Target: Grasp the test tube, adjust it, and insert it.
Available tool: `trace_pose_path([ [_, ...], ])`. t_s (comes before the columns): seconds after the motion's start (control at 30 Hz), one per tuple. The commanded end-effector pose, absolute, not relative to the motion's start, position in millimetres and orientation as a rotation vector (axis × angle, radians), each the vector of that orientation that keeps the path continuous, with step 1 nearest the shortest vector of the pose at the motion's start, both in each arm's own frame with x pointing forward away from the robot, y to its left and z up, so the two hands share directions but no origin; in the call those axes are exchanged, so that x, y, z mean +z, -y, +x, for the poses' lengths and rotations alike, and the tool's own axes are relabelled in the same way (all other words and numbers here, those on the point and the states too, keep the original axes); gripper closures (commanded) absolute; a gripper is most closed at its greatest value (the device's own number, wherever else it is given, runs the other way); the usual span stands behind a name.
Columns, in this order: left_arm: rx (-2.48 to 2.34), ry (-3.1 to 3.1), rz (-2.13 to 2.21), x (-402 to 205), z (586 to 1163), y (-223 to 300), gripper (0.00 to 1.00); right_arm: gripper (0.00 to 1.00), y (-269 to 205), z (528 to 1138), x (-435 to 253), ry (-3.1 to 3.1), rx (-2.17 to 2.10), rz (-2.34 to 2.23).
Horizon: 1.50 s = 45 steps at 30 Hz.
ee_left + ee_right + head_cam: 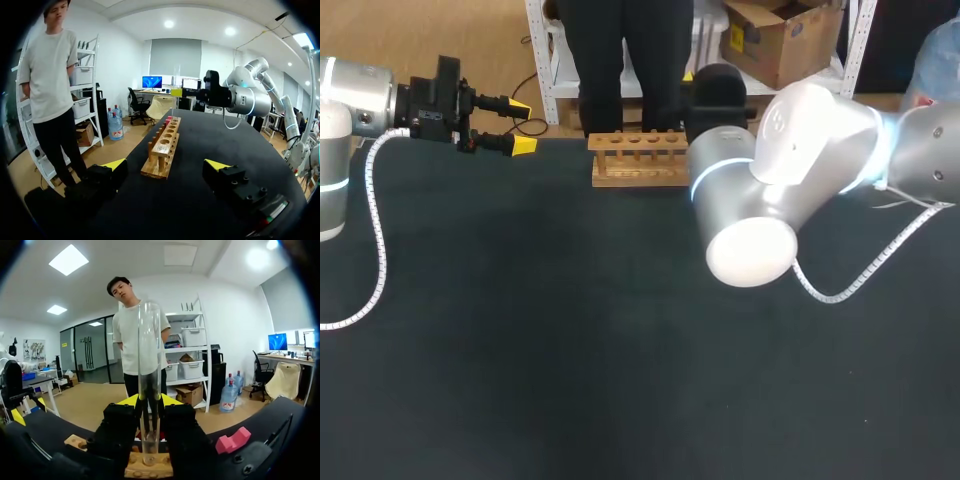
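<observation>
A clear test tube (149, 365) stands upright between the yellow-tipped fingers of my right gripper (149, 402), which is shut on it. The tube's lower end meets a hole in the top of the wooden rack (145, 467). In the head view the rack (638, 158) stands at the table's far edge, and my right gripper shows beyond the arm's bulk (770, 190). My left gripper (517, 126) hovers open at the far left, apart from the rack. From the left wrist view its open gripper (166, 165) faces the rack (162, 150) end-on.
A pink block (232, 441) lies beside the rack's end near my right gripper. The black table (570, 350) stretches wide in front of the rack. A white cable (375, 250) trails on the table from my left arm.
</observation>
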<state>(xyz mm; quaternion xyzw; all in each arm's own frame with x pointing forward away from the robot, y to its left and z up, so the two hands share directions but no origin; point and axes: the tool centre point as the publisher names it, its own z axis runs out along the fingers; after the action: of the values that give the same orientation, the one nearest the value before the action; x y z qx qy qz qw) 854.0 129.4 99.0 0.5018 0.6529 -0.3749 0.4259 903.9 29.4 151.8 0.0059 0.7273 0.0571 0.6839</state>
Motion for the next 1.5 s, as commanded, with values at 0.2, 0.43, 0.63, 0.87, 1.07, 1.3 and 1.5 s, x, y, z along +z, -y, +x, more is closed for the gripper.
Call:
trace_pose_path([
  [0.2,-0.936,-1.631,1.254,99,854,-130,0.00,1.00,-25,903,147,-1.626,0.174,-0.005],
  [0.43,-0.936,-1.631,1.254,99,854,-130,0.00,1.00,-26,905,142,-1.622,0.189,-0.009],
  [0.63,-0.936,-1.631,1.254,99,854,-130,0.00,1.00,-29,906,134,-1.631,0.205,-0.007],
  [0.87,-0.936,-1.631,1.254,99,854,-130,0.00,1.00,-30,905,123,-1.651,0.216,-0.002],
  [1.07,-0.936,-1.631,1.254,99,854,-130,0.00,1.00,-29,906,113,-1.663,0.217,0.007],
  [1.3,-0.936,-1.631,1.254,99,854,-130,0.00,1.00,-32,905,104,-1.669,0.226,0.011],
  [1.5,-0.936,-1.631,1.254,99,854,-130,0.00,1.00,-34,905,99,-1.673,0.227,0.004],
])
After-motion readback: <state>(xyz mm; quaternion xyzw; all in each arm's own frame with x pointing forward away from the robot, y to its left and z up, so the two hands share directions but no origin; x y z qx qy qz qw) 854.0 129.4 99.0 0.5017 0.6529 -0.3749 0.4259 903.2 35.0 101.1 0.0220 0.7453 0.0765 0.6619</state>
